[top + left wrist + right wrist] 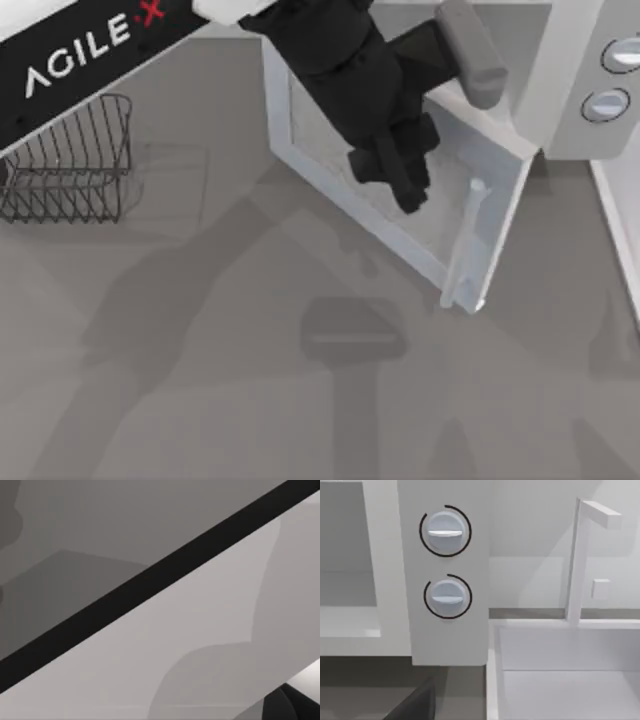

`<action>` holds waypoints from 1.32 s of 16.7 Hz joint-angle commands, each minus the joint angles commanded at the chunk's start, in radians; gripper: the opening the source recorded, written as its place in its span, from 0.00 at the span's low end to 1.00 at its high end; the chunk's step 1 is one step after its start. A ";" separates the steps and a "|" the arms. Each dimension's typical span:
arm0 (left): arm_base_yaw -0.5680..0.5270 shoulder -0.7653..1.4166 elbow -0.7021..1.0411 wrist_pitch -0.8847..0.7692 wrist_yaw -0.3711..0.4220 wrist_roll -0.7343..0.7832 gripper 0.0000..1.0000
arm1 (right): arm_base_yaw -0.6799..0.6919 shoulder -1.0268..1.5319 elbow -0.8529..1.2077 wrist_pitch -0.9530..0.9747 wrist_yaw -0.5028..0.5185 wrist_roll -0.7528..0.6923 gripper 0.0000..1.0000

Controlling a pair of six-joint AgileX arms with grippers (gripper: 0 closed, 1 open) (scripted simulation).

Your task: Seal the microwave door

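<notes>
The microwave door [330, 130], a white panel with a greyish mesh window, stands swung out at an angle from the white microwave body [575, 120]. Its pale bar handle [465, 240] is at the free end, toward the table's middle. My left arm comes in from the top, and its black gripper [405, 185] hangs over the door's window, just short of the handle. The left wrist view is pressed close to flat grey surfaces crossed by a black band. My right arm faces the two round knobs [445, 530]; a dark part of it [415, 705] shows low in the right wrist view.
A dark wire basket [70, 160] stands at the table's left. Right of the microwave, a white basin [560, 670] with a white angular spout [580, 560] runs along the right edge. The grey table [200, 380] spreads in front of the door.
</notes>
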 joint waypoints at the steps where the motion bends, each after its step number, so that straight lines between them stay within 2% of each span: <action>1: -0.009 0.013 0.001 -0.012 0.003 -0.003 0.00 | 0.000 0.000 0.000 0.000 0.000 0.000 1.00; 9: -0.007 0.027 0.081 0.033 -0.033 -0.034 0.00 | 0.000 0.000 0.000 0.000 0.000 0.000 1.00; 22: -0.046 0.093 0.101 -0.018 -0.025 -0.078 0.00 | 0.000 0.000 0.000 0.000 0.000 0.000 1.00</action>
